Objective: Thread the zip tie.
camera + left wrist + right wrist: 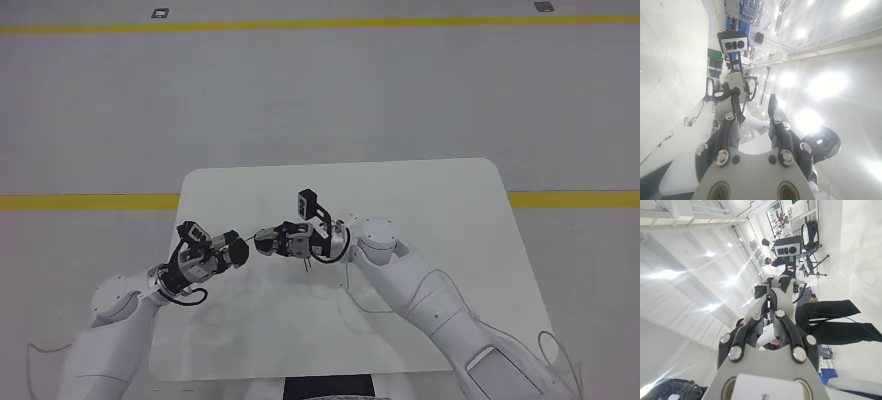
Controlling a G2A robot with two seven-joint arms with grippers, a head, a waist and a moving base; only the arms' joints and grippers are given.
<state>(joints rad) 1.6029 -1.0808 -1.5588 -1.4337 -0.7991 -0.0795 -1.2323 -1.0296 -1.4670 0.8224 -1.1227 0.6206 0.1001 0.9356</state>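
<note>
Over the white table (pixel 440 200) my two grippers face each other tip to tip. A thin dark zip tie (pixel 247 236) runs between them and shows as a fine strand (pixel 743 108) in the left wrist view. My right gripper (pixel 266 240) (pixel 768 296) has its fingers (pixel 773 303) drawn close together on the tie's end. My left gripper (pixel 243 250) (pixel 753 100) stands open, its two fingers (pixel 772 106) wide apart, one beside the strand. The tie's head is too small to make out.
The tabletop around both arms is bare, with its rounded far edge (pixel 340 165) well beyond the grippers. Yellow floor lines (pixel 90 202) run past the table. A person's dark trouser legs (pixel 829 321) stand in the room behind.
</note>
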